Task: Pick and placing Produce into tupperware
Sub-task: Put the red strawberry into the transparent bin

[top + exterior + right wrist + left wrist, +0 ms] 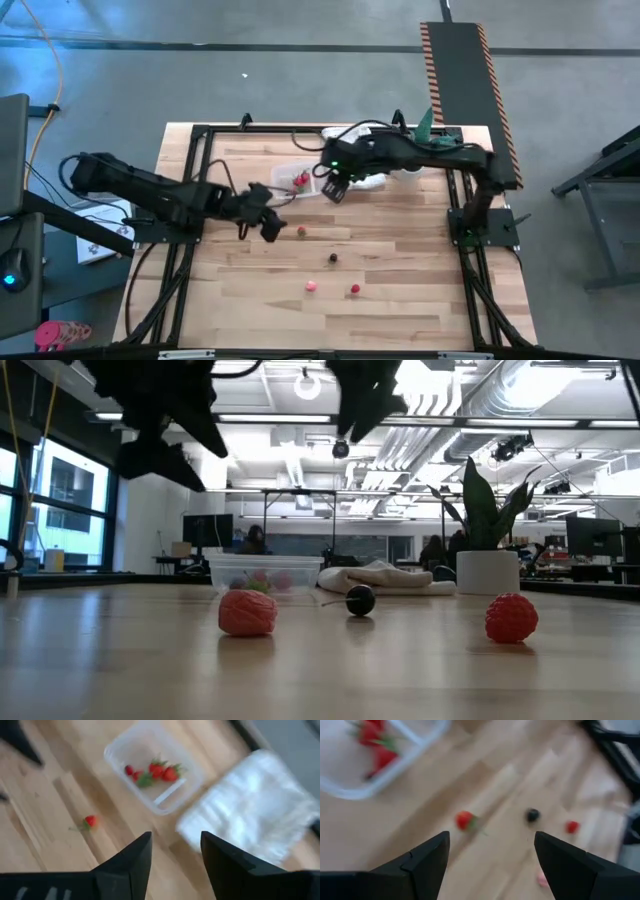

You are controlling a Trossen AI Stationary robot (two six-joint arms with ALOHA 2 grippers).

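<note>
The clear tupperware (298, 178) stands on the table's far middle and holds several red pieces (159, 771). Loose produce lies nearer. A red stemmed piece (301, 231) is closest to the tub. A dark one (333, 258), a pink one (312, 286) and another red one (354, 290) lie beyond it toward the near edge. My left gripper (268, 225) hovers open just left of the stemmed piece (465, 820). My right gripper (333, 188) hangs open right of the tub, above the table (176, 845).
A white folded cloth (250, 820) lies right of the tub, under my right arm. A potted plant (487, 572) stands at the far right of the table. A dark frame (200, 135) runs along the table's edges. Bare wood (400, 300) lies toward the near edge.
</note>
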